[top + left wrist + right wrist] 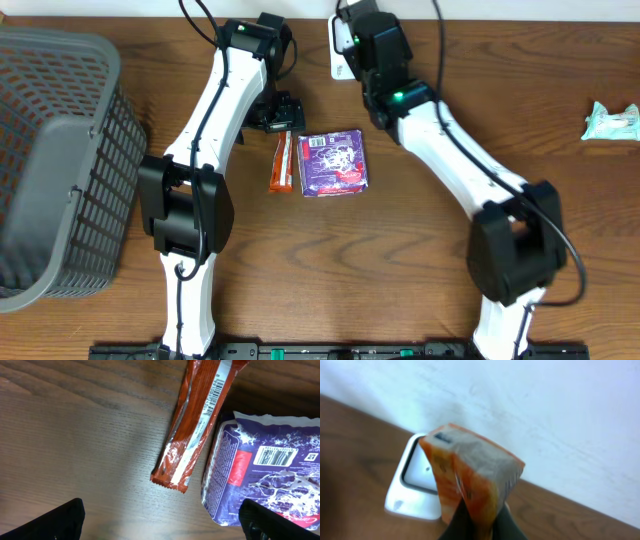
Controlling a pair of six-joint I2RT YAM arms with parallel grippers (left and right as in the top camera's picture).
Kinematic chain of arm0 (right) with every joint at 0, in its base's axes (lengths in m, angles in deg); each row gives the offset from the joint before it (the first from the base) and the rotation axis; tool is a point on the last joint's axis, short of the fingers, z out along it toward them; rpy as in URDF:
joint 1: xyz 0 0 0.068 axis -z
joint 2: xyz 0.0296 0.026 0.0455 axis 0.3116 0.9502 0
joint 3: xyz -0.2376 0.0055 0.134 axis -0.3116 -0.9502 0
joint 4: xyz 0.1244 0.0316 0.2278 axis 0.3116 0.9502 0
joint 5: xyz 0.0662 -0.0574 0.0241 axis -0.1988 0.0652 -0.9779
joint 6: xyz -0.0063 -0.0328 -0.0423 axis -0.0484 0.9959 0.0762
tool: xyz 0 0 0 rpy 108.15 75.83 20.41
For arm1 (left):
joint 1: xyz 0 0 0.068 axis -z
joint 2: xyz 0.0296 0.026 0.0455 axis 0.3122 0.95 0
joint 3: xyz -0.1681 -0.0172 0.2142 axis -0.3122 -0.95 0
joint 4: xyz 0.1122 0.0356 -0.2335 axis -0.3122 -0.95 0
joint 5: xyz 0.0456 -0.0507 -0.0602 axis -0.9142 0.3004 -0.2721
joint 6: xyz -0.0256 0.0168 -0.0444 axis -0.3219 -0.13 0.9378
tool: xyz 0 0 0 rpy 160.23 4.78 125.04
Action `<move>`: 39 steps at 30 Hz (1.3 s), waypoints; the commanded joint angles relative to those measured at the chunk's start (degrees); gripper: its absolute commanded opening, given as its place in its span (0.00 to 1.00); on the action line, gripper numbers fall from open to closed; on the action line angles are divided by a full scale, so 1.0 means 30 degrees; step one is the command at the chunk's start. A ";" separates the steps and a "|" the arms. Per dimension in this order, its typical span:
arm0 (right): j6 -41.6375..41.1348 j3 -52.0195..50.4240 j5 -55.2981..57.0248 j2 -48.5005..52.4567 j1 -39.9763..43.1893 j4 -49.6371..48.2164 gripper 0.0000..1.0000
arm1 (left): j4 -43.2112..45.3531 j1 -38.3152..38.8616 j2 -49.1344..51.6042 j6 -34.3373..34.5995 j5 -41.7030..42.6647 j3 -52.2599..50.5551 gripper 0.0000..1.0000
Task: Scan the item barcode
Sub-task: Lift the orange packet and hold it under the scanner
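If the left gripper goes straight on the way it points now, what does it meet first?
Probably the end of the orange snack bar, lying just ahead of the open left gripper; the purple packet sits close beside it. Depth is unclear, so the table may come first.

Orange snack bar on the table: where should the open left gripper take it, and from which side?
Probably at its middle, from straight above. The orange snack bar lies flat, long and narrow, so the left gripper should close across the narrow width. The purple packet lies close along one side, so one finger has little room there.
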 commanded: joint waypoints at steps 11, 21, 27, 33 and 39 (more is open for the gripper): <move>0.0000 0.0619 0.0393 0.3832 0.0146 -0.5544 0.01 | -0.0117 -0.0080 0.0248 0.0175 -0.0248 -0.0109 0.98; -0.1399 0.5034 -0.2004 0.5231 0.1100 -0.2076 0.01 | -0.0117 -0.0080 0.0248 0.0175 -0.0248 -0.0109 0.98; -0.1632 0.6470 -0.2324 0.6615 0.1435 0.0612 0.01 | -0.0117 -0.0080 0.0248 0.0168 -0.0248 -0.0109 0.98; -0.1639 0.6470 -0.2419 0.6703 0.1428 0.0889 0.01 | -0.0117 -0.0080 0.0248 0.0175 -0.0248 -0.0109 0.98; -0.1647 0.6470 -0.2361 0.6703 0.1428 0.1413 0.01 | -0.0117 -0.0080 0.0248 0.0175 -0.0248 -0.0109 0.98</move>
